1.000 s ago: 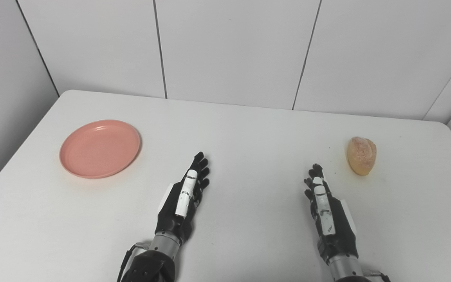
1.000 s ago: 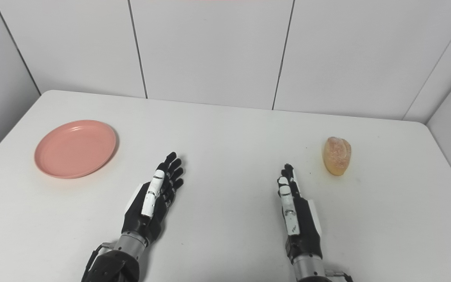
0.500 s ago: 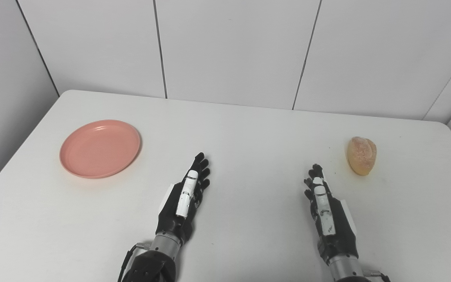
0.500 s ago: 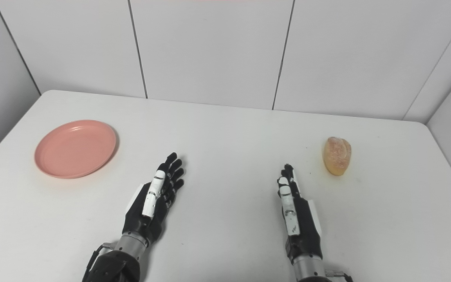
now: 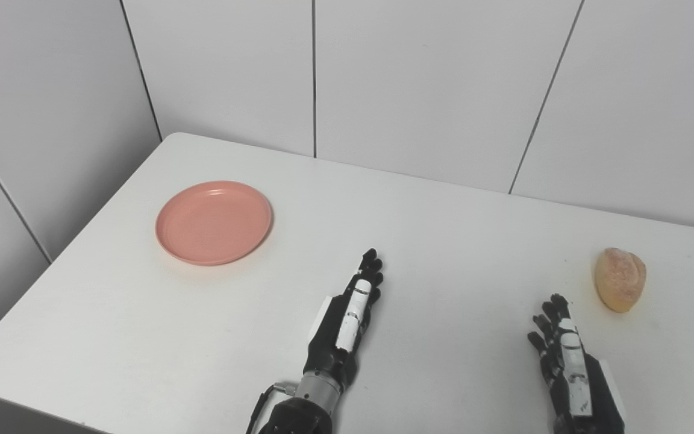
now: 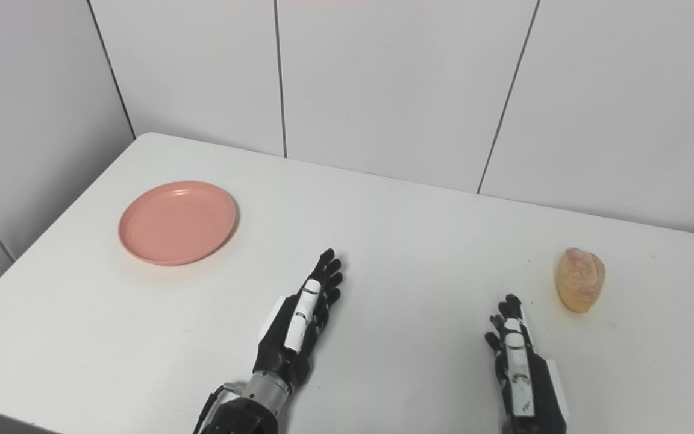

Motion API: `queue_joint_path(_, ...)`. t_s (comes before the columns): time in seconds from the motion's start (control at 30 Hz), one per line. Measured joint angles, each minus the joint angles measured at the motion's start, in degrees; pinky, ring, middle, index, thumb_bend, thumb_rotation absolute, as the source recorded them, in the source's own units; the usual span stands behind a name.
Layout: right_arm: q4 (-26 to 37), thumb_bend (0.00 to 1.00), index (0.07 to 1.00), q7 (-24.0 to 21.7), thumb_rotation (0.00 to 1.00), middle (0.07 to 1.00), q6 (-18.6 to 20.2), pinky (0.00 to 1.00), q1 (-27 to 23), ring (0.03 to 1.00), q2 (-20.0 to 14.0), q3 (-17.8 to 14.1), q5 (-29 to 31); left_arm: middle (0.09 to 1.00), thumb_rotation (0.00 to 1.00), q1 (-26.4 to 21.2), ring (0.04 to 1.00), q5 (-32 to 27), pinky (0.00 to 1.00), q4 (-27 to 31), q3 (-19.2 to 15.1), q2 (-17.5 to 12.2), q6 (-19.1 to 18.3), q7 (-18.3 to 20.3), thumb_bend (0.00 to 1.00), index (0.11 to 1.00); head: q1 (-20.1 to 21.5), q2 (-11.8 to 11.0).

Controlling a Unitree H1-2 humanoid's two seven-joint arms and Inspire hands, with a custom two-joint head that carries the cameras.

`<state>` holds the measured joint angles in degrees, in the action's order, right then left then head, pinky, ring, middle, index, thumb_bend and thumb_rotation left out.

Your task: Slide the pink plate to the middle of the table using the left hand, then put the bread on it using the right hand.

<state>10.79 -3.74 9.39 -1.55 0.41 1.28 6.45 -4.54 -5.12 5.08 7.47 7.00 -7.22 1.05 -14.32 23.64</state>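
The pink plate (image 5: 214, 222) lies up and to the left of the left hand (image 5: 349, 320), well apart from it, with bare table (image 5: 443, 253) between them. It sits close to the table's left edge. The left hand rests low over the table near the middle, its fingers stretched forward and a little apart, holding nothing. Between it and the right hand (image 6: 522, 369) lies a wide stretch of free surface. The right hand also has its fingers extended and slightly spread, empty, and the bread (image 6: 580, 287) lies just ahead of it and to its right — near, but not touching. The right eye view shows more table beyond the bread; the left eye view shows more of the near left table edge — and both cut the right wrist off.
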Motion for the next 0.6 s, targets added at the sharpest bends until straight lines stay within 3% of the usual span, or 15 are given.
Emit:
queue_joint_path(0.23,-0.1,0.17,1.000,-0.5,1.00,1.000,-0.1,1.00,0.1,1.000,-0.1,-0.5,0.5,1.000,1.00,-0.3,1.000,0.6,1.00,-3.1,1.0,1.9,3.6,0.0,0.37,1.000,-2.4,-1.5)
queue_joint_path(0.6,0.0,0.15,1.000,-0.6,1.00,1.000,-0.1,1.00,0.2,1.000,-0.1,-0.6,0.4,1.000,1.00,-0.4,1.000,1.6,1.00,-3.7,0.9,1.9,4.2,-0.1,0.37,1.000,-3.3,-1.7)
